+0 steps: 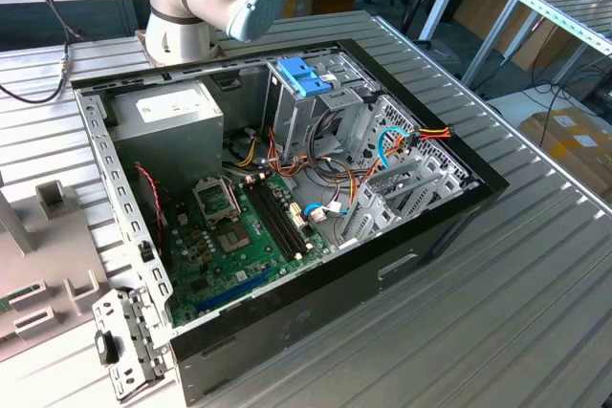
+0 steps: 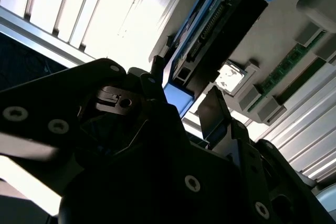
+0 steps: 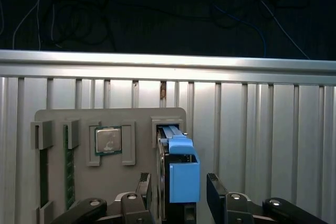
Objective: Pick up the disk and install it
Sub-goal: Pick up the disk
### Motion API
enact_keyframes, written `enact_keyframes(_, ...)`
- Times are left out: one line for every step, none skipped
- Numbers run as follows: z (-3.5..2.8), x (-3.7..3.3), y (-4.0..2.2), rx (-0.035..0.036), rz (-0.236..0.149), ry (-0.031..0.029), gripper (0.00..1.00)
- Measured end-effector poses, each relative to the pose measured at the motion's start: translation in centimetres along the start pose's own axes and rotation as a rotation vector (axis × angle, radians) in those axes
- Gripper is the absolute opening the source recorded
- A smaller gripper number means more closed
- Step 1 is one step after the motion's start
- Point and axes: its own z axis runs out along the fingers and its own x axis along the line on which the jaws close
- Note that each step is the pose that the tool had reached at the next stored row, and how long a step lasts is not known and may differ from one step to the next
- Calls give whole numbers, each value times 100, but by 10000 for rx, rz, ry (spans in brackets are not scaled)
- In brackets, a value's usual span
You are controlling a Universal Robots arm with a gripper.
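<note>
Fingers: the gripper [image 3: 180, 195] is open, its fingers [image 3: 216, 192] standing one on each side of the disk; whether either one touches it cannot be told.
Disk: the disk [image 2: 226, 30], dark-bodied with a blue carrier [image 3: 184, 174] clipped over it, stands on edge in a slot of the grey holder [image 3: 58, 116].
Progress: judged to be at the very start of the pick-up. The fingers are placed round the disk, nothing is gripped, the disk is not lifted, and installing is not begun.
Beside the disk: a processor chip [image 3: 108, 141] lies in the neighbouring pocket, and memory sticks [image 3: 67, 169] stand in slots beyond it, both apart from the fingers.
Counter: the ribbed metal counter [image 3: 262, 129] carries the holder.
Computer case: in the exterior view the open case [image 1: 306, 332] lies on the counter, its drive cage [image 1: 287, 112] topped by a blue latch [image 1: 304, 75].
In the way: loose cables [image 1: 335, 164] crowd beside the cage and look likely to hinder entry; the grey power supply [image 1: 167, 117] and the motherboard [image 1: 249, 236] lie close by.
</note>
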Motion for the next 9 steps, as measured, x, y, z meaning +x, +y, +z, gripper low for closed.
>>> enact_keyframes(3,0,0,1,0,-1,54)
enact_keyframes(8,0,0,0,1,0,54)
enact_keyframes(12,0,0,0,1,0,54)
enact_keyframes(14,0,0,0,1,-1,54)
enact_keyframes(17,1,-1,1,1,-1,54)
enact_keyframes(20,1,-1,1,1,-1,54)
enact_keyframes(23,1,-1,1,1,-1,54)
enact_keyframes(25,1,-1,1,1,-1,54)
enact_keyframes(27,1,-1,0,1,0,54)
